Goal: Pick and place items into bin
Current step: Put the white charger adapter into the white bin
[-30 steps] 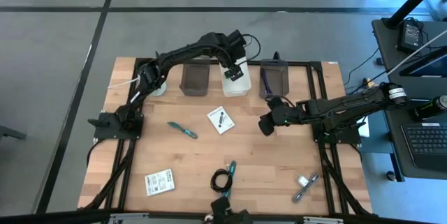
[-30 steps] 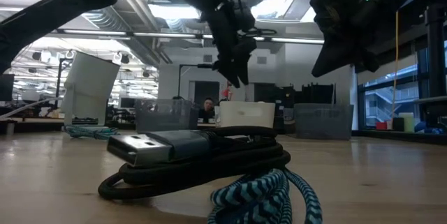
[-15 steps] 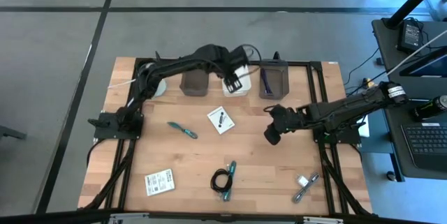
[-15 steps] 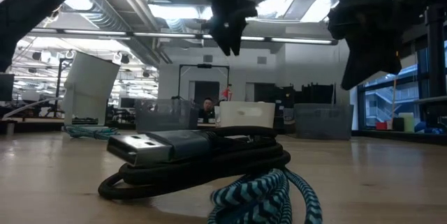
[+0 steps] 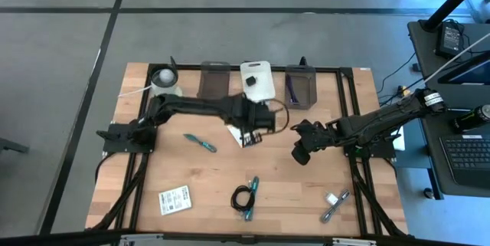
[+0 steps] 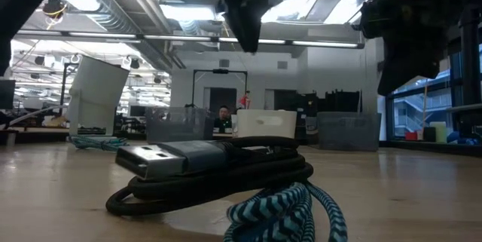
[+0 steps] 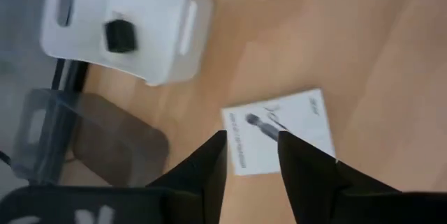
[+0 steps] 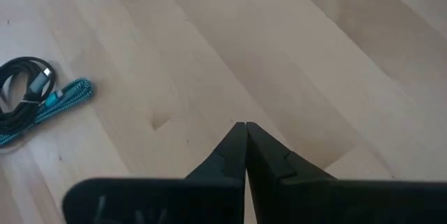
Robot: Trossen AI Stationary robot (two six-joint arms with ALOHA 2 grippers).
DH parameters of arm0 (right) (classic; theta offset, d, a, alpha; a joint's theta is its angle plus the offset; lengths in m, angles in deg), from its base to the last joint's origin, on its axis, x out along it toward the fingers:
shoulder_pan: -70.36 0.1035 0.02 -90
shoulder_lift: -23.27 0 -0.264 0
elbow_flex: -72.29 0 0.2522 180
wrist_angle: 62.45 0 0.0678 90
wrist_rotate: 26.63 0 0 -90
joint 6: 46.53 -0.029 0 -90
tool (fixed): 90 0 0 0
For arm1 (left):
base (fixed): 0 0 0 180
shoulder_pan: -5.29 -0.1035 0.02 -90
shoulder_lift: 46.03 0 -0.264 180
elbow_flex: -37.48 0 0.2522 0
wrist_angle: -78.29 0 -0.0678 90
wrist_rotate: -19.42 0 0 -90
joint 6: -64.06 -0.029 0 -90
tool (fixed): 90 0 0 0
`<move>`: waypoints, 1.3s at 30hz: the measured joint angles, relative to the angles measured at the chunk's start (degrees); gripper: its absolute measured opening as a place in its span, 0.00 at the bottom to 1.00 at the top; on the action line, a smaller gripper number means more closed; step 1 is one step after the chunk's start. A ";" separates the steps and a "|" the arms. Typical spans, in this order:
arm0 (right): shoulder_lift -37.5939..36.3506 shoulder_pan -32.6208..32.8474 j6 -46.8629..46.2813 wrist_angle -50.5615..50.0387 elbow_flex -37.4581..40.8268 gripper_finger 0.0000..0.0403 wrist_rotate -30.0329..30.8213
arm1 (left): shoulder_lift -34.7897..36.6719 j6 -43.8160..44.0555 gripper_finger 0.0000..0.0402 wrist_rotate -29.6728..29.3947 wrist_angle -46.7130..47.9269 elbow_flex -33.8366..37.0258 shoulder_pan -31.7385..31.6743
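Note:
My left gripper (image 7: 253,140) (image 5: 256,120) is open and hovers over a white printed card (image 7: 279,137) (image 5: 243,134) lying flat on the wood. Behind it stands the white bin (image 5: 257,81) (image 7: 119,21) with a small black cube (image 7: 119,35) inside. My right gripper (image 8: 244,128) (image 5: 300,152) is shut and hangs above bare table right of the card. A bundled teal braided cable, a white packet (image 5: 174,200), a black coiled cable with a teal braid (image 5: 245,198) (image 8: 35,98) (image 6: 218,170) and a bundled grey cable with a white plug lie on the table.
Two grey bins (image 5: 213,83) (image 5: 301,86) flank the white bin along the far edge. A white cup (image 5: 163,81) stands at the far left corner. Black frame rails (image 5: 348,116) run along the table's sides. Bare wood lies between the card and the cable.
My left gripper has swung from above the white bin toward the near edge and risen a little, over the white card; the bin's inside with the black cube now shows. My right gripper has drifted a little toward the near edge.

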 joint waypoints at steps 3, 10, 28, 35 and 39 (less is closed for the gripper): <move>0.00 0.02 -0.81 0.20 0.00 0.02 -0.02 | 1.60 1.75 0.26 -0.19 -2.17 5.04 2.19; 0.00 0.02 -4.57 2.16 0.00 0.02 0.00 | 15.15 3.41 0.22 1.14 -20.09 27.32 5.17; 7.03 3.45 -20.43 -22.79 -23.90 0.00 -1.78 | 61.52 10.00 0.16 1.64 -49.68 82.75 15.44; 16.12 9.18 -30.29 -42.59 -36.21 0.00 -9.75 | 73.96 6.98 0.16 6.74 -49.40 89.72 17.82; 18.70 14.17 -32.82 -43.13 -36.52 0.05 -13.11 | 77.20 6.78 0.16 9.31 -47.33 90.03 17.87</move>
